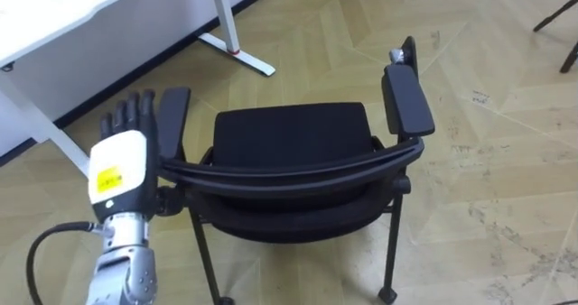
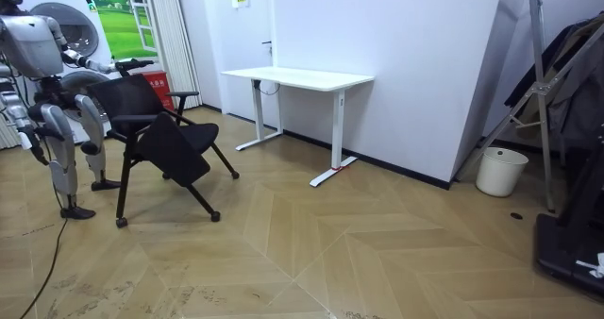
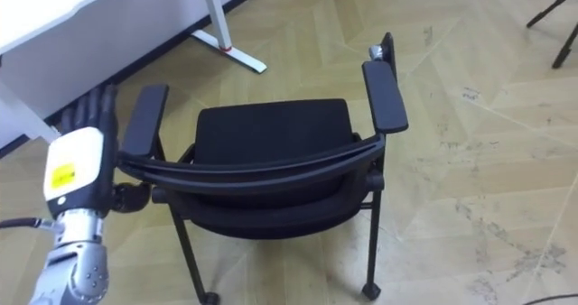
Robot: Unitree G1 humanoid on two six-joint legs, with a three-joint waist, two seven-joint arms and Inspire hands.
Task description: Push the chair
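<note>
A black chair (image 1: 293,138) with two armrests stands on the wooden floor right in front of me, its curved backrest (image 1: 289,171) nearest to me and its seat facing away. My left hand (image 1: 122,161) is raised at the left end of the backrest, close beside the left armrest (image 1: 172,120). Its fingers are straight and point forward, and I cannot tell whether the palm touches the chair. In the room view I stand behind the chair (image 2: 165,135) at the room view's left, and my right hand (image 2: 36,142) hangs low at my side.
A white desk (image 1: 63,21) with white legs and a floor foot (image 1: 237,52) stands ahead on the left, a short way beyond the chair. In the room view a white bin (image 2: 501,171) and a dark stand (image 2: 543,83) sit far right. Open floor lies ahead on the right.
</note>
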